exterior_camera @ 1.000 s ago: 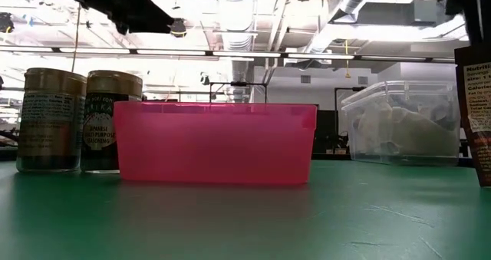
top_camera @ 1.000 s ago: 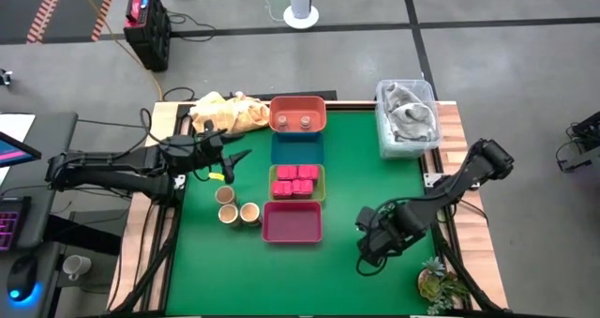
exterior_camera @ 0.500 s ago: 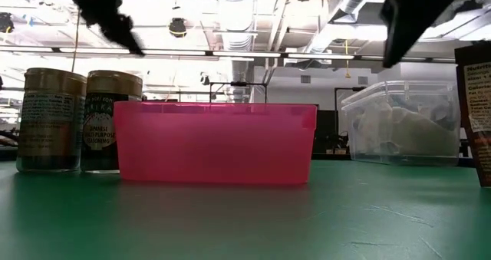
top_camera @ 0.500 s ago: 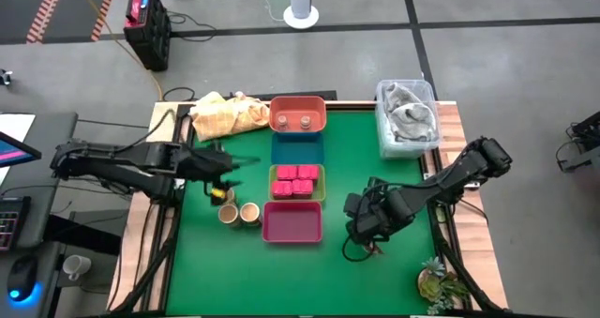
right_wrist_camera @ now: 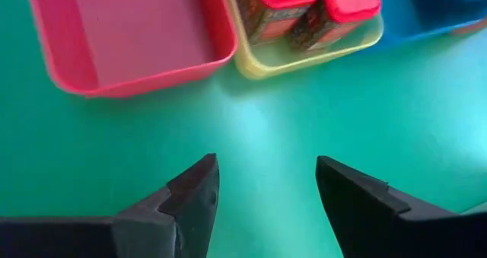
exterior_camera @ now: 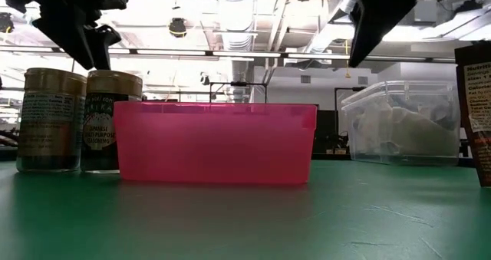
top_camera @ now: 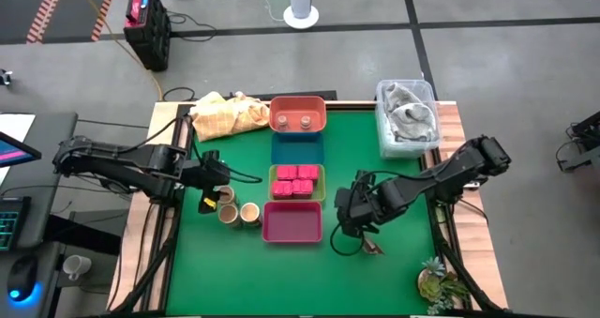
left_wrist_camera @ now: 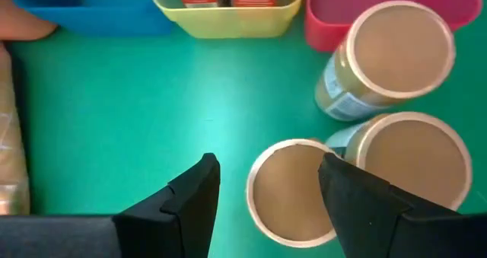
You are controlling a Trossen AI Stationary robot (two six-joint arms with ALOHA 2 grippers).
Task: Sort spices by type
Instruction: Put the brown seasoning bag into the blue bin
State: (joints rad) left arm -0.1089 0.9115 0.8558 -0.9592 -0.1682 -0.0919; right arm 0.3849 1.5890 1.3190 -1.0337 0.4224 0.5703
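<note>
Four magenta-lidded spice jars (top_camera: 296, 179) are counted in the yellow-green tray (top_camera: 297, 198). Three tan-lidded spice jars (top_camera: 236, 209) are counted on the green mat (top_camera: 375, 168). Two small grey-brown knobs (top_camera: 297, 123) are counted in the salmon tray (top_camera: 297, 103). Four coloured trays are counted in a column: salmon, blue tray (top_camera: 297, 150), yellow-green and pink tray (top_camera: 292, 222). One clear lidded tub (top_camera: 407, 117), one yellow cloth (top_camera: 225, 113) and one leafy sprig (top_camera: 441, 282) are seen.

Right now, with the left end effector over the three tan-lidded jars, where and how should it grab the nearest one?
Grip the nearest jar across its round lid rim, coming straight down from above. It stands upright, and the open left end effector already sits above it. Its neighbour jars crowd one side, so one finger should drop on the bare-mat side, the other between the jars.
</note>
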